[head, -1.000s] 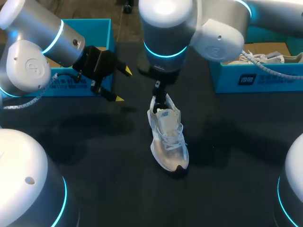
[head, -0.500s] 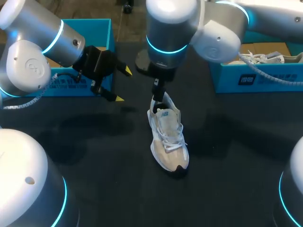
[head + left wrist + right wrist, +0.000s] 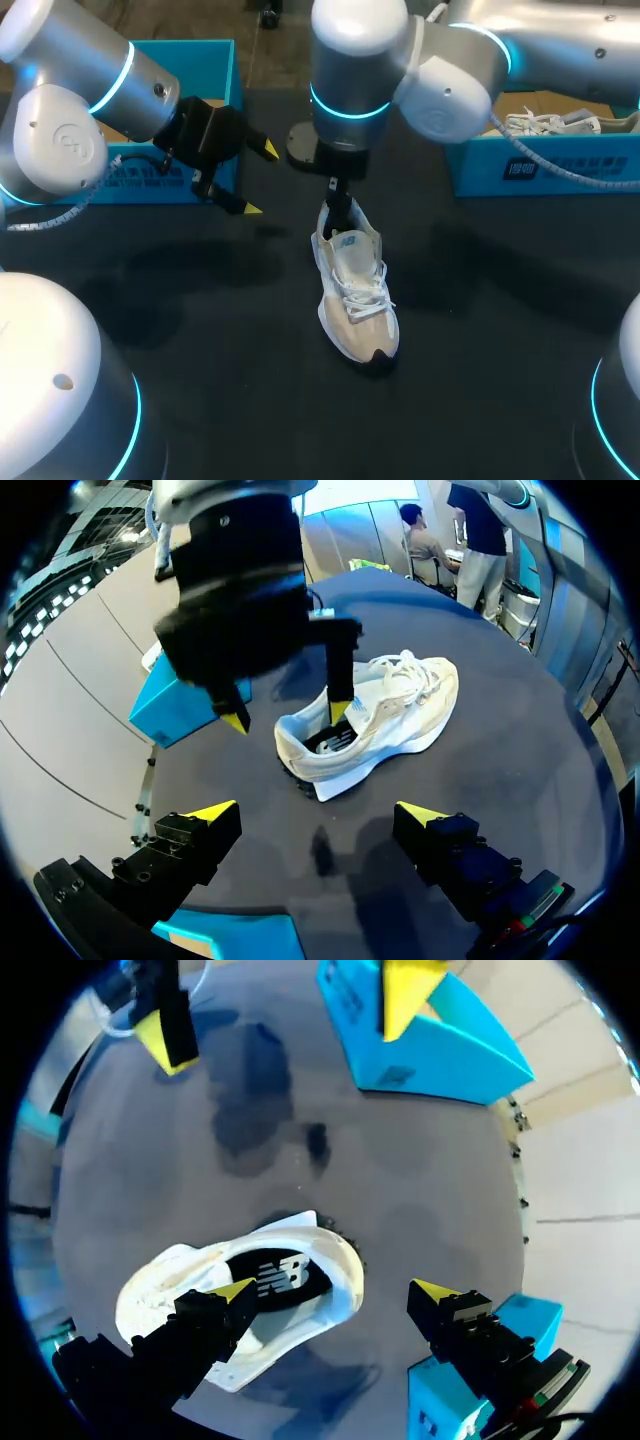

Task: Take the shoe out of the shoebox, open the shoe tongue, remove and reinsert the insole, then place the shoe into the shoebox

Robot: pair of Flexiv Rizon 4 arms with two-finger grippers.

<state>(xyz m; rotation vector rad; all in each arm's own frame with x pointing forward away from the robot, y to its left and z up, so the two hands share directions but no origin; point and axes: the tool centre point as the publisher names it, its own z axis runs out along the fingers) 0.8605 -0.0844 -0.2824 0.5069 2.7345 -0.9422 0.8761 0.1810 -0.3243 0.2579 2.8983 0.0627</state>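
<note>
Matt dark table [image 3: 200,330], white cloth shoe [image 3: 355,290], glossy smooth arm shells [image 3: 360,50], blue cardboard shoebox [image 3: 585,175]

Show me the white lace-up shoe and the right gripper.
White lace-up shoe [image 3: 358,290], head view, on its laces.
Right gripper [image 3: 333,1290], right wrist view, midway between its yellow fingertips.

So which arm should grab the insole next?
Probably the right. The right end effector is open at the heel of the shoe, one finger in the opening. The left end effector hangs open, off to the side.
</note>
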